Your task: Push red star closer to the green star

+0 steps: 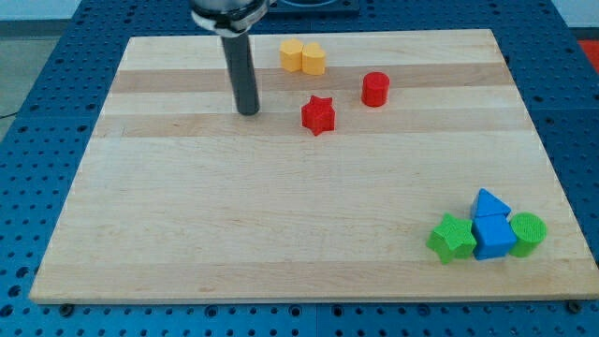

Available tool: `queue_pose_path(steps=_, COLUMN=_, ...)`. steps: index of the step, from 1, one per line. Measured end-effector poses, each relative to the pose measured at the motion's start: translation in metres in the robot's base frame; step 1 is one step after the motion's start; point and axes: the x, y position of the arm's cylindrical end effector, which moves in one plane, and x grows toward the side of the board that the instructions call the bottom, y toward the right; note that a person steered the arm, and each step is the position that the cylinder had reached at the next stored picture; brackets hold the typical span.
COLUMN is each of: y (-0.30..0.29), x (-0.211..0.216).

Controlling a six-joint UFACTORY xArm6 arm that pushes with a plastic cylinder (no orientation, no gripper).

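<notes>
The red star (318,114) lies on the wooden board in the upper middle. The green star (451,238) sits far off at the lower right, touching a blue cube. My tip (248,111) rests on the board to the left of the red star, with a gap of about a block's width between them. The dark rod rises from the tip to the view's top.
A red cylinder (375,89) stands right of the red star. Two yellow blocks (302,57) sit together near the top edge. A blue cube (492,235), a blue triangle (489,203) and a green cylinder (527,233) cluster by the green star.
</notes>
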Motion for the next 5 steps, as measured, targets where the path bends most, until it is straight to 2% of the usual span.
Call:
queue_pose_path(steps=1, y=0.044, x=-0.001)
queue_pose_path(steps=2, y=0.080, x=0.018)
queue_pose_path(steps=5, y=0.110, x=0.098)
